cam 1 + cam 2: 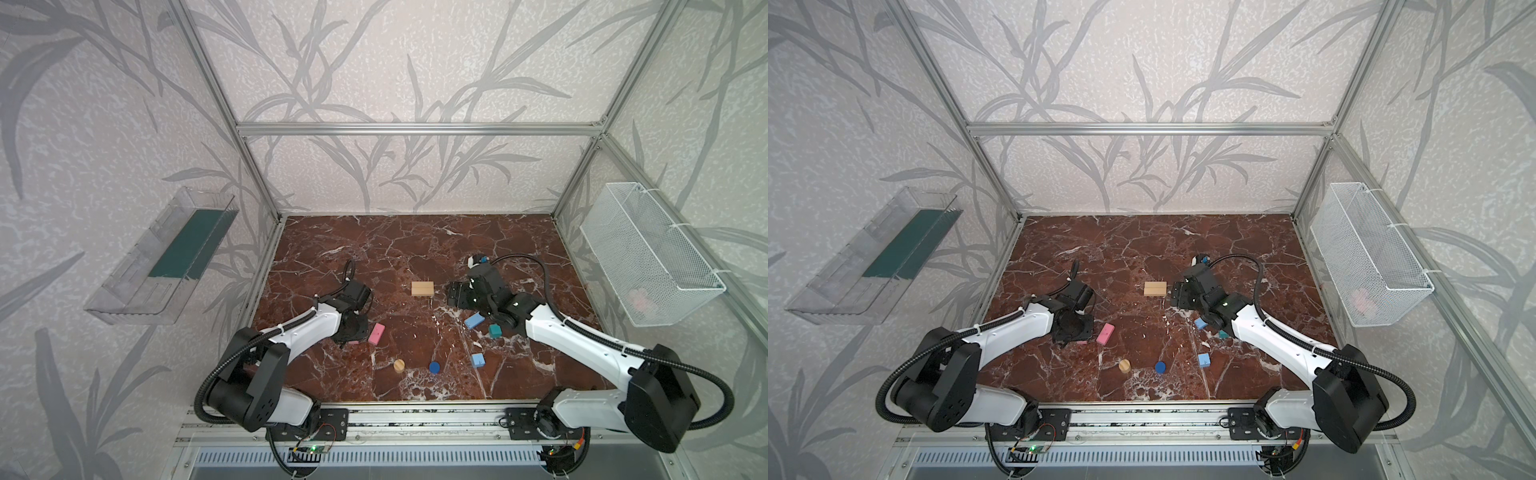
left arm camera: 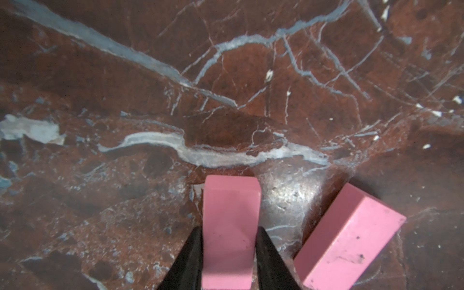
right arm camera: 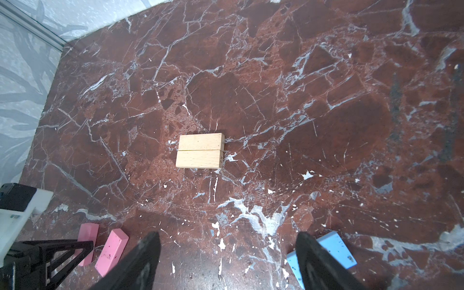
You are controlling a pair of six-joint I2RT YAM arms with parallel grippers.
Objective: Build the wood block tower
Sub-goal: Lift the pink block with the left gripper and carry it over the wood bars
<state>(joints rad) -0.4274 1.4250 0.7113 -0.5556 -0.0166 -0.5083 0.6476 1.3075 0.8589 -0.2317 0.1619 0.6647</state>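
The left gripper has its two black fingers pressed against the long sides of a pink painted wooden bar and is closed on it. The bar points straight out from between the fingers. Whether it rests on the red-brown marble worktop or is just off it cannot be told. Just beside it, apart and at an angle, lies a second pink wooden bar. In both top views this pair sits toward the worktop's left edge, with the gripped bar mostly hidden under the gripper. The right gripper stands wide open with nothing between its fingers, hanging over the middle of the worktop. Ahead of its fingertips and well apart from them, two plain tan wooden bars lie flat with their tops bare. They touch along their long sides, about midway between the left and right edges. Tiny dark marks on their end faces are too small to read. A light blue wooden block lies partly behind one right finger. In a top view it is just beside the right arm's wrist, with a teal wooden cube near it. Nearer the front edge lie another light blue block, a dark blue wooden cylinder and a tan wooden cylinder, each apart from the others.
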